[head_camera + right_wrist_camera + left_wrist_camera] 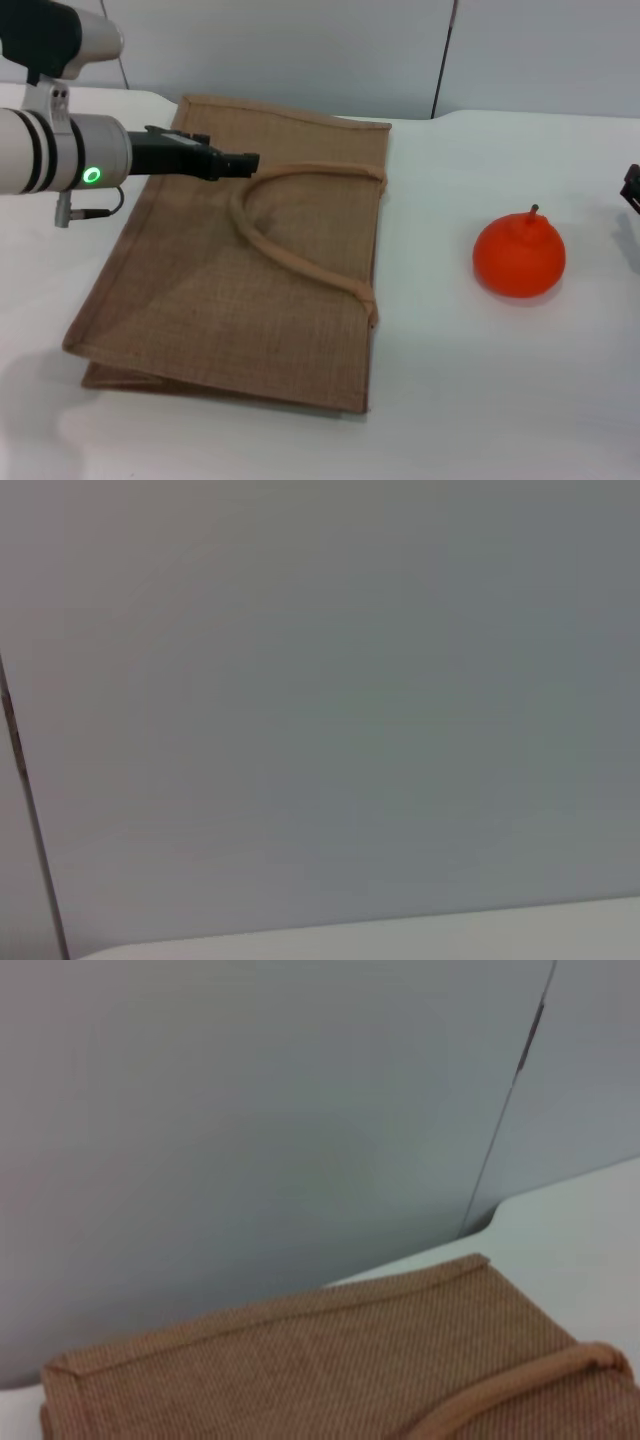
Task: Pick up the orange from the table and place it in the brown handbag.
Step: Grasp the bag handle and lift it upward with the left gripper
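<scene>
The orange [519,257] stands upright on the white table [480,400], right of centre, with its dark stem up. The brown handbag [240,290] lies flat on the table at the left, with one looped handle [290,250] resting on top of it. My left gripper [245,163] hovers over the bag's far part, next to the top of the handle loop. A corner of the bag [330,1360] also shows in the left wrist view. My right gripper [632,190] shows only as a black sliver at the right edge, well right of the orange. The right wrist view shows only wall and a strip of table.
A grey wall panel with a dark vertical seam [442,60] stands behind the table. The table's far edge runs just behind the bag. Bare tabletop lies between the bag and the orange and along the front.
</scene>
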